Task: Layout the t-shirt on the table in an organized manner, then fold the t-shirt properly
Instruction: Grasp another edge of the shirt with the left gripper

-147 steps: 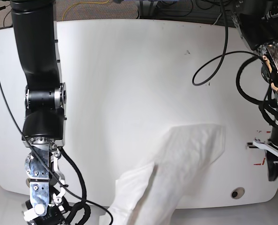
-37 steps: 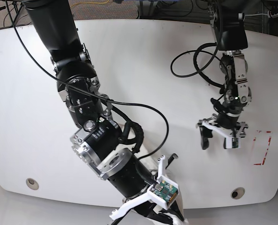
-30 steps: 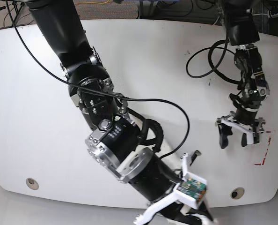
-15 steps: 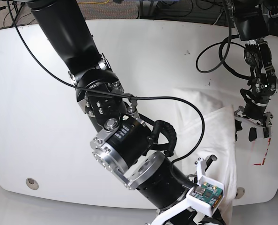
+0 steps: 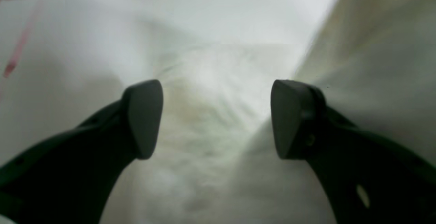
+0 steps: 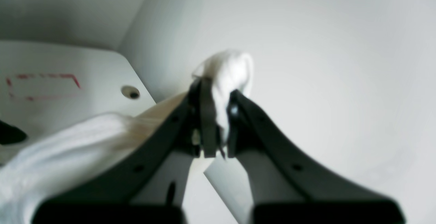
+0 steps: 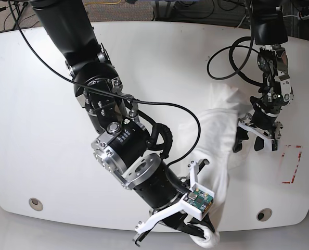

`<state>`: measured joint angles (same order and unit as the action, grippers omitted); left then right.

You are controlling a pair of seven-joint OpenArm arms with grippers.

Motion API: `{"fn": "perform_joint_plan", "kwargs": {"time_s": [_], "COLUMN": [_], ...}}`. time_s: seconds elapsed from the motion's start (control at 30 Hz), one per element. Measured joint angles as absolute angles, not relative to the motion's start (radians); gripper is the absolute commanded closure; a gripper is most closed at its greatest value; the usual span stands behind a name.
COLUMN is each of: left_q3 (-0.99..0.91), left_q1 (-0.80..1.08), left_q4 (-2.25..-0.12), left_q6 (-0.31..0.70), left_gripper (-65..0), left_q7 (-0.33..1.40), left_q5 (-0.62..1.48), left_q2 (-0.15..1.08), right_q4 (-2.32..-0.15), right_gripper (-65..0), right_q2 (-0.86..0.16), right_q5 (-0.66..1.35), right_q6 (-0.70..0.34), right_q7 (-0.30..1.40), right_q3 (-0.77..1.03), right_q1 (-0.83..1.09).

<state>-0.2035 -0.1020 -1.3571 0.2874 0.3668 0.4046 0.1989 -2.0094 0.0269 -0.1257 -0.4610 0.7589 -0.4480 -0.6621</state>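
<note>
The t-shirt (image 7: 217, 130) shows plain white, no print visible (creamy in its shaded folds). The counter (image 7: 35, 130) is glossy white, with a red tape rectangle (image 7: 292, 164) near one corner. Both arms are black with silver joints.

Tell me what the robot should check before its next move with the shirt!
1. Right gripper shut on the t-shirt: ok.
2. Left gripper open above the cloth: ok.
3. Cloth already between the left gripper's fingers: cannot tell, view is blurry.
4. T-shirt fully on the table: not ok, one end is held up by the right gripper.
5. T-shirt spread flat: not ok, it is bunched.
</note>
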Motion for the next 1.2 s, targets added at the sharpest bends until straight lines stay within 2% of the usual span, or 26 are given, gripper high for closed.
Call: {"fn": "perform_joint_plan", "kwargs": {"time_s": [0.47,1.0,1.1,1.2], "left_q3": [-0.208,-0.15,-0.15,-0.124], "left_q1": [-0.235,-0.333,-0.339,-0.342], "left_q4": [-1.069,-0.883,-0.869,-0.854], "left_q6": [0.281,0.288,0.285,0.284], "left_gripper": [-45.6,-45.0,-41.0,-32.2], "left_q7": [0.356,0.324,0.308,0.294], "left_q5": [0.401,0.413,0.413,0.413], "left_q2": [0.203,0.191,0.18,0.178], "right_q4": [-2.013,-2.015,-2.015,-2.015], "right_gripper": [-0.6,-0.6,-0.6,-0.6], "right_q2": [-0.013,-0.013,-0.01,-0.011], "right_q5": [-0.153,-0.153,-0.154,-0.153], "right_q6": [-0.464,-0.462,-0.461,-0.461], "right_q7": [0.683,0.674,0.674,0.673], "right_q3": [-0.446,-0.389,-0.389,-0.39], "right_q1": [-0.59,-0.572,-0.572,-0.572]}}
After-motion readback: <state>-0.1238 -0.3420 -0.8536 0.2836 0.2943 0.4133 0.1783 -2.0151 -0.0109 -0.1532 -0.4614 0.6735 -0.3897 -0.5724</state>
